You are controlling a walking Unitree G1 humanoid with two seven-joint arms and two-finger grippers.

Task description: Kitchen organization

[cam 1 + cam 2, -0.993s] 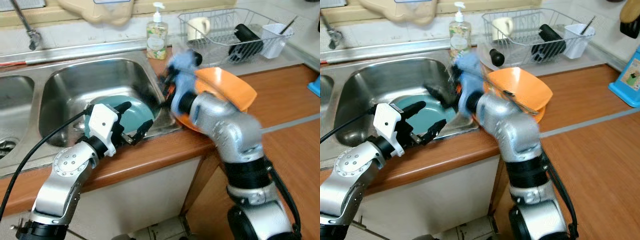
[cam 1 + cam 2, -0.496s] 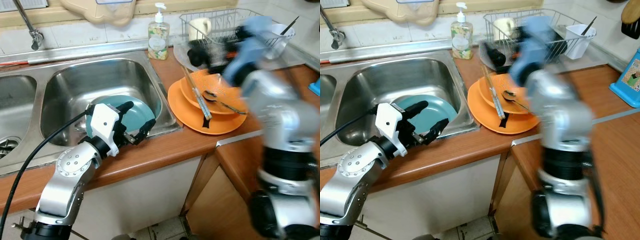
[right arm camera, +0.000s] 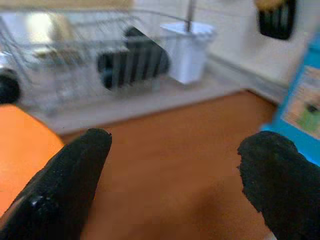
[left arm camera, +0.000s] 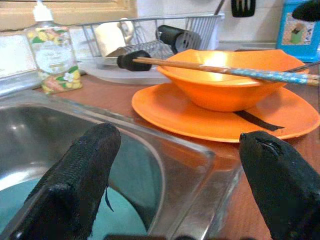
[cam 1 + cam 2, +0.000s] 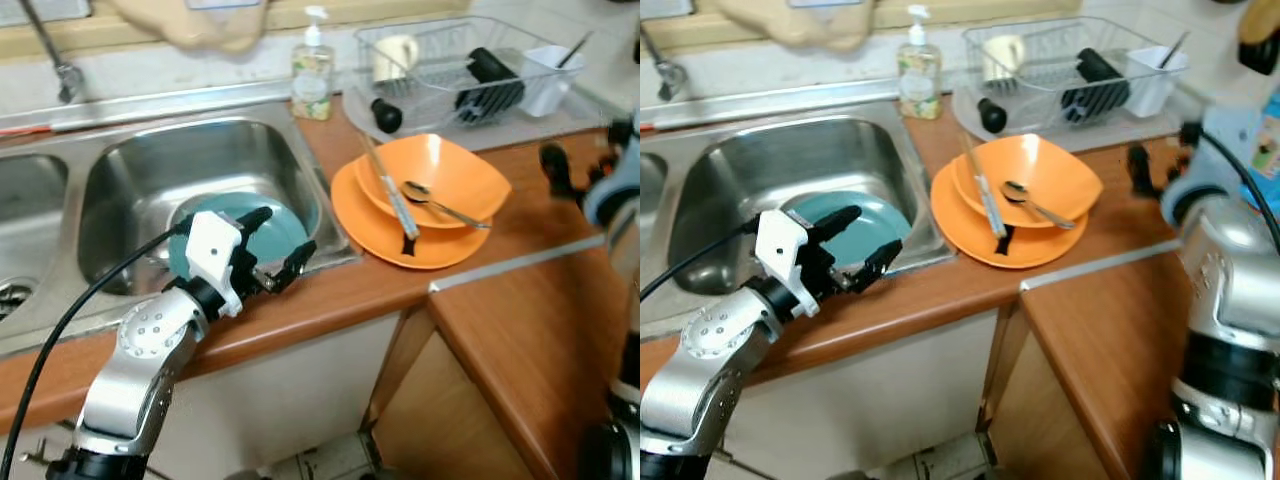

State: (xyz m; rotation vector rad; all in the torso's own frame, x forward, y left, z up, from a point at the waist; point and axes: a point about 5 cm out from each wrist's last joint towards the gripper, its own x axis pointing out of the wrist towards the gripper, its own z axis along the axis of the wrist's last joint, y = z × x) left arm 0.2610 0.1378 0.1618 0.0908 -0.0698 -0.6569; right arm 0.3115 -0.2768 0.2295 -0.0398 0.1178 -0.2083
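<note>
An orange bowl (image 5: 440, 172) sits in an orange plate (image 5: 365, 215) on the wooden counter, right of the sink. Chopsticks (image 5: 385, 188) and a spoon (image 5: 440, 200) lie across them. A teal plate (image 5: 300, 215) leans inside the steel sink (image 5: 150, 160). My left gripper (image 5: 285, 232) hovers open over the sink's front edge, just above the teal plate and holding nothing; in the left wrist view the gripper (image 4: 177, 142) faces the orange dishes. My right gripper (image 5: 1162, 158) is blurred and open over the bare counter right of the orange plate, facing the dish rack (image 3: 65, 60).
A wire dish rack (image 5: 440, 25) at the back holds a mug, a black bottle and a white utensil cup (image 5: 545, 80). A soap bottle (image 5: 312, 70) stands behind the sink. A blue box (image 3: 305, 100) stands at the far right. The counter corner runs forward at the right.
My right arm has swung from the sink's edge, past the orange dishes, out to the right end of the counter. The left arm has hardly moved.
</note>
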